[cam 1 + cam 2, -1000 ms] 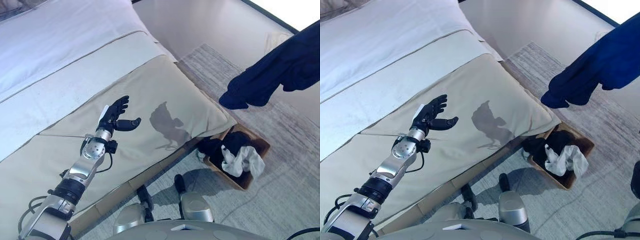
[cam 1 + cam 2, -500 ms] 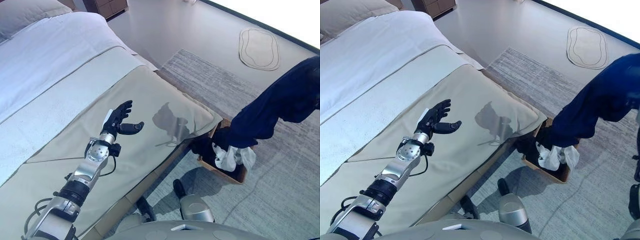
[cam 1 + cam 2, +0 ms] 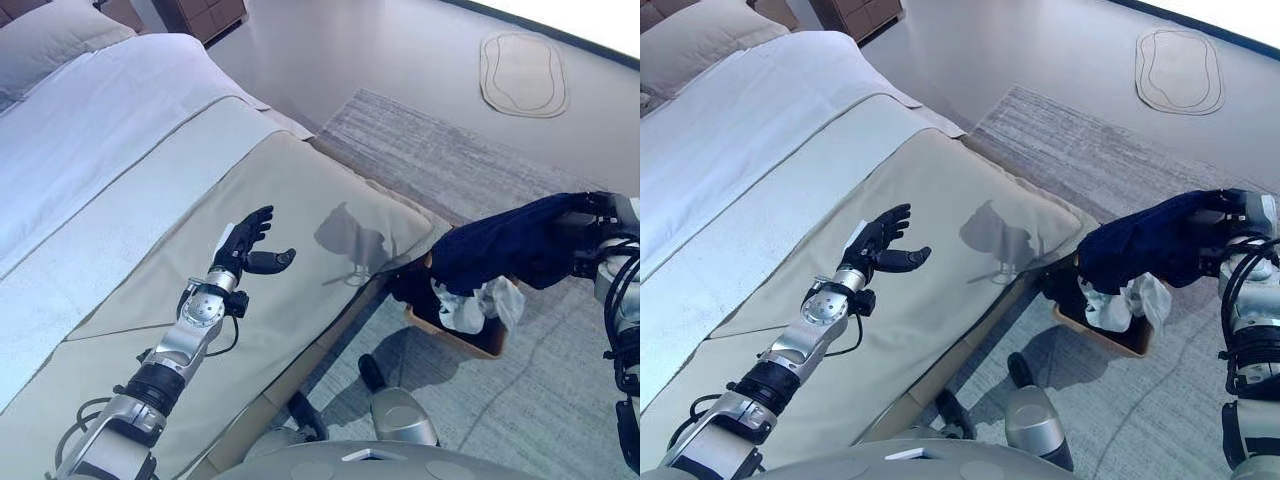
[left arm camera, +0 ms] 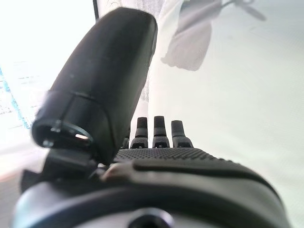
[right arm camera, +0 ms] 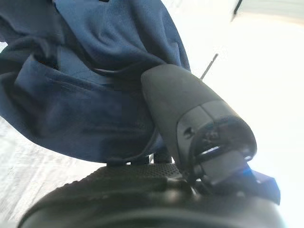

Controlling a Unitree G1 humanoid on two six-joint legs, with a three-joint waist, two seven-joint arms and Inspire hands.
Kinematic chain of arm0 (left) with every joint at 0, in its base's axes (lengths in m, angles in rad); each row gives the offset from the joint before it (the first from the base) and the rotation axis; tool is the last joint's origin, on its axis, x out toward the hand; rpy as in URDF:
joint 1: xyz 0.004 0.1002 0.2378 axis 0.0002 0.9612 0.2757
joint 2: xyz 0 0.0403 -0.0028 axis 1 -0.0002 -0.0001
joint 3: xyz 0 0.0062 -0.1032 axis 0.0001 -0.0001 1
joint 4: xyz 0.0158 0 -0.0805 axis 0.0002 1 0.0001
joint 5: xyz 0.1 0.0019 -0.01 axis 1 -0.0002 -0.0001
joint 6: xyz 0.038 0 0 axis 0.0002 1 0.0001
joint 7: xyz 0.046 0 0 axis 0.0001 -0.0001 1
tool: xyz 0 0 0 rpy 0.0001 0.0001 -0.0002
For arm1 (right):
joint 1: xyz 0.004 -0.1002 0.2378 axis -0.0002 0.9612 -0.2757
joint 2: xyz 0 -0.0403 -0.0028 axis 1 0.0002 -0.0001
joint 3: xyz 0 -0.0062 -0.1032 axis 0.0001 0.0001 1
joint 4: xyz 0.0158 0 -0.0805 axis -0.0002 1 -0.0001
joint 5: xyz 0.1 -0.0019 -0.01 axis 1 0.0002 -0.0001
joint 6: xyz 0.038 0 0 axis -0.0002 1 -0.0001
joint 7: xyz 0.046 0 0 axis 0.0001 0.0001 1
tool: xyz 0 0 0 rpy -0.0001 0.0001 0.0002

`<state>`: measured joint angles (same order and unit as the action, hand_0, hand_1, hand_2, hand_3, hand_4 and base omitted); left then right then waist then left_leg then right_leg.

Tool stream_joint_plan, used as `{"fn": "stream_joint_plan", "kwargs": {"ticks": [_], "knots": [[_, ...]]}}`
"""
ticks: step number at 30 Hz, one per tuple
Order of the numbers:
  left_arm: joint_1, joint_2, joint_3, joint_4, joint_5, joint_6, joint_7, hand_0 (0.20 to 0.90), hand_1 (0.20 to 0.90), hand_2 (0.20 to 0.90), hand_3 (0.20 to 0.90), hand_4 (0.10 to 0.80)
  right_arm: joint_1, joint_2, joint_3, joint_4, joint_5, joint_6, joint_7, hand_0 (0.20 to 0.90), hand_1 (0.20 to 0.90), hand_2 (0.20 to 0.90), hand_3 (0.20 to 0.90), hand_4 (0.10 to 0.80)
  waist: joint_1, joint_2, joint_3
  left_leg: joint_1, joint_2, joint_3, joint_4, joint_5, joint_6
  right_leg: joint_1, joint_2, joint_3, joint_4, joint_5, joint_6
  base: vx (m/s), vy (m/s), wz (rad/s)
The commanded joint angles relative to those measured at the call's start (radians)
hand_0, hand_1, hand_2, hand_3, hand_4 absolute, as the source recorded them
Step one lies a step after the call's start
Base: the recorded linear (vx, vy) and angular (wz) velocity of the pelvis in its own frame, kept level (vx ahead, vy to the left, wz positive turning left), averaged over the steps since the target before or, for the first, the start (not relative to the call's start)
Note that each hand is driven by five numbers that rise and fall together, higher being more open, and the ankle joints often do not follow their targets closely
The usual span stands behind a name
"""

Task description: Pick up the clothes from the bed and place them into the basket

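navy garment (image 3: 510, 246) now lower vs a sec ago, hanging right over basket (image 3: 478, 340); right hand (image 5: 190, 123) clamps it, left hand (image 3: 245, 243) wide over bed (image 3: 120, 150). release looks next.

Shows the right hand (image 5: 156, 190) very close, thumb (image 5: 190, 118) standing out against a navy-blue garment (image 5: 80, 80). Bunched folds press on the palm; fingers hidden behind cloth, apparently gripping it.

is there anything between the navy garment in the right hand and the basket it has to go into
Nothing visible blocks it. The navy garment, held by the right hand, hangs right over the basket, which already holds white cloth and dark clothes.
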<state>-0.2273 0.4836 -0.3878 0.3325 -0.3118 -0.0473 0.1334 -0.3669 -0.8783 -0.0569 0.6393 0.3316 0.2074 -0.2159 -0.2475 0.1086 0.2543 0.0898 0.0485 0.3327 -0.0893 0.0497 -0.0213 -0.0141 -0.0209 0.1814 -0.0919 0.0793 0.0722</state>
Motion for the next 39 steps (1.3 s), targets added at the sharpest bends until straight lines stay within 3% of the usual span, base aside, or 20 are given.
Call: {"fn": "stream_joint_plan", "kwargs": {"ticks": [1,11,12,13,39], "knots": [[-0.059,0.002,0.009,-0.047,0.019,-0.094,0.022,0.9,0.9,0.9,0.9,0.8,-0.103,-0.04,0.005,0.02,-0.045,-0.108,-0.069,0.3,0.3,0.3,0.2,0.1,0.015,-0.012,-0.033,0.035,0.018,-0.075,0.032,-0.108,-0.026,-0.038,-0.014,-0.064,0.007,0.021,0.027,0.0,0.0,0.0],[-0.07,0.002,-0.001,-0.065,0.012,-0.079,0.026,0.9,0.9,0.9,0.9,0.8,-0.099,-0.029,0.011,0.089,-0.038,-0.147,-0.058,0.3,0.3,0.3,0.2,0.1,0.01,0.024,-0.012,0.026,0.015,-0.071,0.033,-0.104,-0.032,-0.045,-0.022,-0.061,0.005,0.021,0.029,0.0,0.0,0.0],[-0.07,0.003,-0.002,-0.065,0.01,-0.08,0.026,0.9,0.9,0.9,0.9,0.8,-0.097,-0.031,0.015,0.088,-0.044,-0.15,-0.06,0.556,0.556,0.556,0.499,0.399,0.009,0.027,-0.01,0.026,0.015,-0.07,0.033,-0.104,-0.033,-0.046,-0.022,-0.06,0.005,0.021,0.03,0.0,0.0,0.0],[-0.068,0.004,-0.002,-0.064,0.009,-0.082,0.024,0.9,0.9,0.9,0.9,0.8,-0.096,-0.032,0.017,0.086,-0.047,-0.15,-0.058,0.9,0.9,0.9,0.9,0.8,0.008,0.029,-0.007,0.024,0.014,-0.07,0.032,-0.103,-0.033,-0.048,-0.021,-0.058,0.005,0.02,0.029,0.0,0.0,0.0],[-0.038,0.005,0.005,-0.06,0.01,-0.091,0.024,0.9,0.9,0.9,0.9,0.8,-0.036,-0.014,0.007,0.068,-0.083,-0.159,-0.049,0.9,0.9,0.9,0.9,0.8,0.027,-0.007,-0.036,0.033,0.016,-0.093,0.024,-0.104,-0.025,-0.032,-0.013,-0.051,0.005,0.019,0.026,0.001,0.001,0.0]]}}
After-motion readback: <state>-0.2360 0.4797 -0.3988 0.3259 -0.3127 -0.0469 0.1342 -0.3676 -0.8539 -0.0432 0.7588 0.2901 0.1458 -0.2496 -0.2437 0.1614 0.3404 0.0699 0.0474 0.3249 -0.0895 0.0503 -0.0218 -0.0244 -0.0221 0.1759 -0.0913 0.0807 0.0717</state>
